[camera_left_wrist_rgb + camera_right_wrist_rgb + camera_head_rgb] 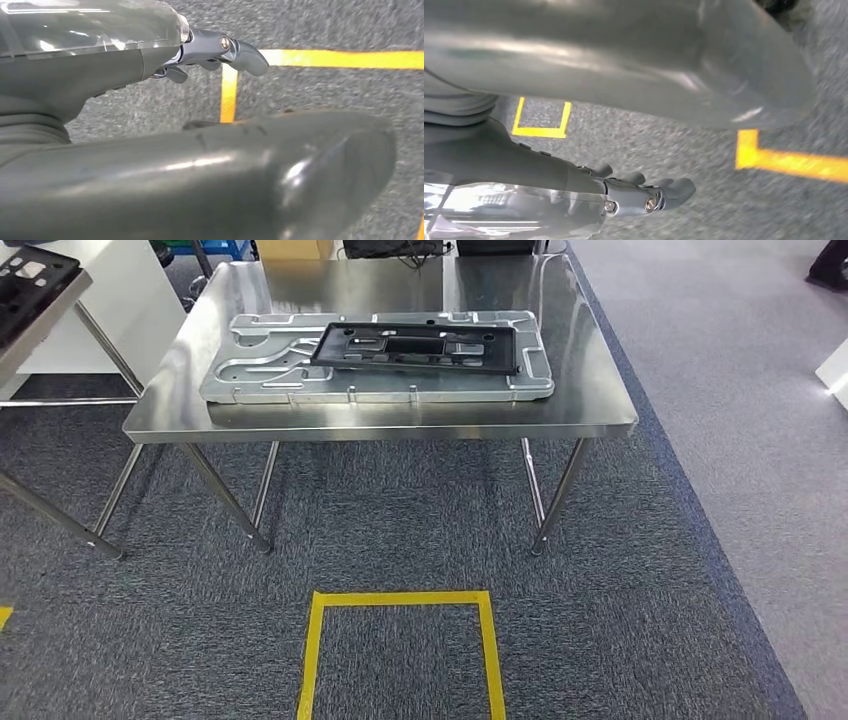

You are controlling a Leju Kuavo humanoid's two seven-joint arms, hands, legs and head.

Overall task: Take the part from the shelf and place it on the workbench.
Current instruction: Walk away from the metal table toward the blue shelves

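Grey carpet floor (620,600) with a yellow tape square (400,645), cut off at the lower edge of the head view; steel surface (590,390) ahead, far edge hidden behind clutter too dim to name. Lying flat on the surface: a large silver plate (260,365), and on top of it the black part (415,346), small details hard to make out. Hanging over the carpet and blurred: left hand (220,52) and right hand (649,195), both empty, fingers loosely extended and apart.

yellow tape square (400,650) on grey carpet (620,620)
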